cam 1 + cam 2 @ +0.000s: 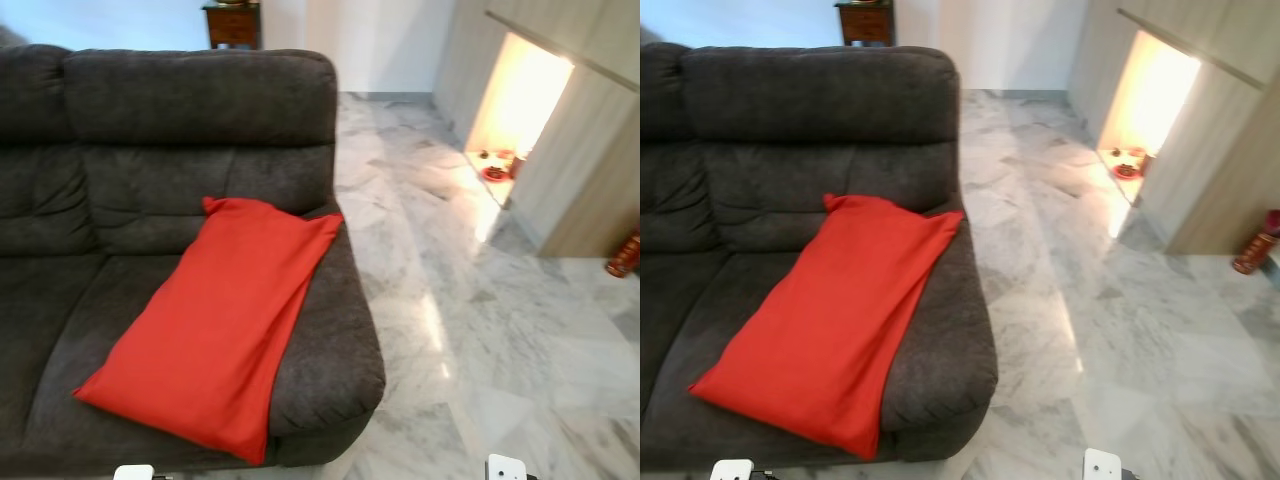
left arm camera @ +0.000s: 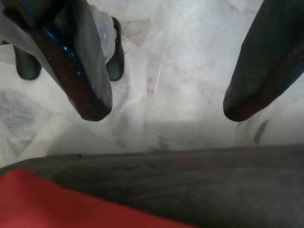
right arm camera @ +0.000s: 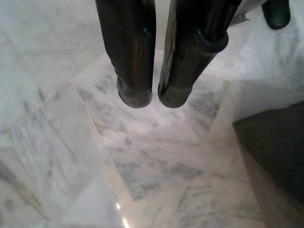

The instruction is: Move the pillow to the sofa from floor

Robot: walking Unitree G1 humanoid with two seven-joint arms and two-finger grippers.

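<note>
Red pillow point(image 1: 215, 335) lying flat on plush charcoal sofa point(image 1: 150, 150), left fingers point(image 2: 88, 85) spread, right fingers point(image 3: 135, 90) closed empty, marble floor point(image 1: 480, 320).

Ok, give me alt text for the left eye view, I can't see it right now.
A red pillow lies diagonally on the seat of a dark grey sofa, its top end leaning against the backrest. To the right, grey marble floor runs to a lit wall niche.

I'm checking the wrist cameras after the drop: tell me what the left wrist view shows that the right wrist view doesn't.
Left wrist view alone: the red pillow lying on the sofa's edge, and the left gripper with fingers spread wide, empty. Right wrist view alone: the right gripper, fingers close together, holding nothing. Both share the dark grey sofa and the marble floor beneath.
</note>
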